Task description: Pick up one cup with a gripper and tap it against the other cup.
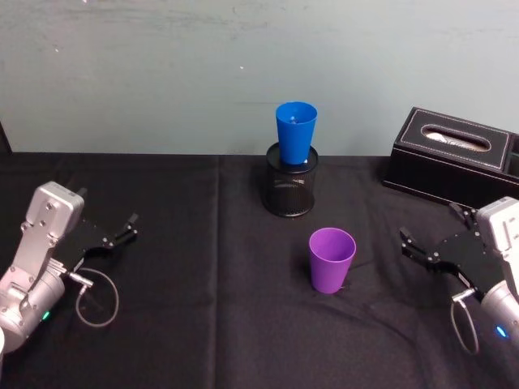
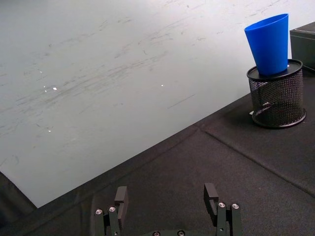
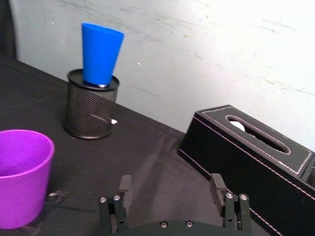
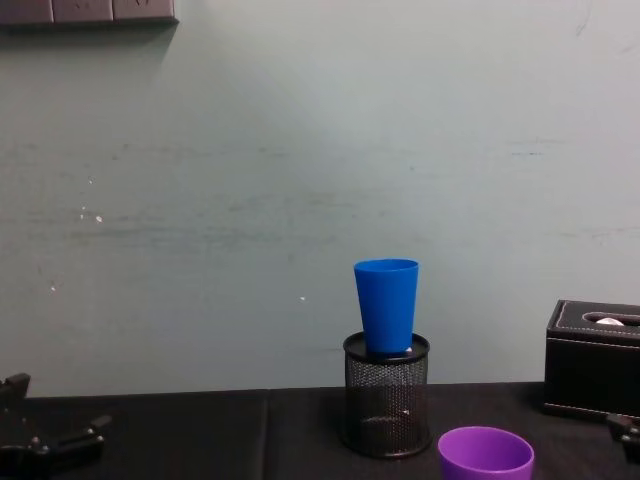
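The left gripper (image 1: 126, 229) lay low over the black cloth (image 1: 203, 308) at the left side of the table, well apart from both cups. Its two fingers (image 2: 120, 196) stood wide apart with nothing between them.

Near the middle, toward the back by the pale wall (image 1: 162, 73), stood a black mesh pen holder (image 1: 290, 190). The blue cup (image 1: 295, 130) sat upright on the flat closed top of the upturned holder, rim up, its narrow base resting there and its whole body rising above the mesh.

In front of the holder and a little to its right, nearer the robot, the purple cup (image 1: 332, 259) stood upright on the cloth, rim up, touching neither the holder nor the blue cup.

To the right of the purple cup, clear of it, the right gripper (image 1: 431, 224) hung just above the cloth, pointed toward the middle. Its fingers (image 3: 125, 186) were spread wide and held nothing. Behind it, at the back right, a black tissue box (image 1: 450, 154) rested on the table.
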Available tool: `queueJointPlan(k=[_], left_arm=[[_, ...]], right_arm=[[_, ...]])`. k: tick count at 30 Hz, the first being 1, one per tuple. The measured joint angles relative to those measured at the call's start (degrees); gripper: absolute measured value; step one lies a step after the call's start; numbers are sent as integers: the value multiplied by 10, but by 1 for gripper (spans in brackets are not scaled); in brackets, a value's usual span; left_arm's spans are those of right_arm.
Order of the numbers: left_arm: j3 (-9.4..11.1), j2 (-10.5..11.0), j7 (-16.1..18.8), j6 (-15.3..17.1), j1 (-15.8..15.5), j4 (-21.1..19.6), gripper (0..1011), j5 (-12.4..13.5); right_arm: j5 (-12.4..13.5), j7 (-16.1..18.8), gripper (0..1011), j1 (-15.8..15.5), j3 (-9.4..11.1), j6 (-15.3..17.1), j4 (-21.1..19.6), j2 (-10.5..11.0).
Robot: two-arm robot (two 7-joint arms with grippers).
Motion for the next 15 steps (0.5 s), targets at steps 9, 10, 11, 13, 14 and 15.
queueJointPlan(k=[9, 10, 11, 13, 14, 15], left_arm=[[0, 0, 0, 0, 0, 0, 1011, 0], [0, 0, 0, 0, 0, 0, 1011, 0], [0, 0, 0, 0, 0, 0, 1011, 0], [0, 0, 0, 0, 0, 0, 1011, 0], [0, 0, 0, 0, 0, 0, 1011, 0], [0, 0, 0, 0, 0, 0, 1011, 0]], right_arm=[[30, 34, 1000, -34, 23, -12, -32, 3], [33, 36, 1000, -38, 26, -13, -35, 3], [35, 38, 1000, -41, 27, -13, -38, 3], [40, 44, 1000, -51, 33, -15, -46, 3], [41, 45, 1000, -54, 34, -16, -48, 3], [42, 47, 1000, -60, 36, -17, -52, 3]])
